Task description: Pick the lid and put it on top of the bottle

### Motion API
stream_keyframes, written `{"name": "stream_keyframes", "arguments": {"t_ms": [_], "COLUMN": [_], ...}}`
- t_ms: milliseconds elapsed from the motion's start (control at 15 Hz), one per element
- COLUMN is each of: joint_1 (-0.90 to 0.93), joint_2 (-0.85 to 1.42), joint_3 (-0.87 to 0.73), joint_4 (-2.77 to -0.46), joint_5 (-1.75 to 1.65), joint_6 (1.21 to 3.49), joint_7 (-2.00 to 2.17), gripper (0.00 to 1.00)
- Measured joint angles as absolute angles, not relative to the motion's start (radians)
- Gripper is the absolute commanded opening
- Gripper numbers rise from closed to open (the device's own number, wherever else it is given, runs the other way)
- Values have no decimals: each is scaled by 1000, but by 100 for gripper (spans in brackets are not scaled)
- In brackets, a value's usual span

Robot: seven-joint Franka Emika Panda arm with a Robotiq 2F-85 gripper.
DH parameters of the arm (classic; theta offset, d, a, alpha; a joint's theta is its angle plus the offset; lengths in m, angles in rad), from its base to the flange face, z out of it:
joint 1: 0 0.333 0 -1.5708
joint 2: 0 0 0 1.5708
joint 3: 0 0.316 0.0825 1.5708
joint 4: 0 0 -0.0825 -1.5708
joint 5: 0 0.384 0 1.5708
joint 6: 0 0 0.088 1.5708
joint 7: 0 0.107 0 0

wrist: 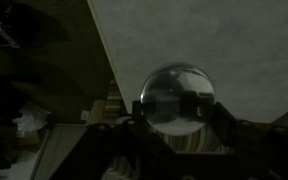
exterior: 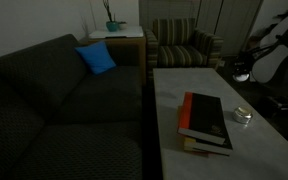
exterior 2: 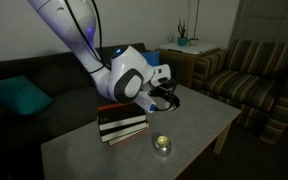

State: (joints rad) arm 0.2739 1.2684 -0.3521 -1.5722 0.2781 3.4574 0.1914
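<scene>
We see the end effector of the white arm hanging above the pale, stone-look tabletop, just right of centre in an exterior view. It is clenched on the small, round, translucent lid.

In the wrist view the lid fills the lower middle of the frame, pinched by its rim between the two dark fingers that rise from the bottom edge. Holding it by the edge leaves its flat face clear, which we judge suits setting it down on an opening.

The squat, pale, glassy bottle stands on the tabletop at lower centre, just in front of the stack of dark-covered books. It is below the end effector and apart from it. In an exterior view the bottle sits just right of the books, towards the lower right.

We judge the pick done and the carry in hand; what remains is to line the lid up over the bottle's mouth and lower it. The dim light makes the bottle's rim hard to read, so centring could go wrong.
</scene>
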Motion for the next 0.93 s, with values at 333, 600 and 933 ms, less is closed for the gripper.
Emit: {"name": "stream_keyframes", "arguments": {"t_ms": [333, 600, 933], "joint_1": [263, 234, 95], "joint_2": [1268, 1261, 1234], "joint_3": [-338, -295, -153], "joint_4": [-1564, -1559, -1503], "joint_5": [289, 257, 119], "joint_6": [3457, 3423, 3181], "joint_7": [173, 161, 112], "gripper": [43, 43, 43]}}
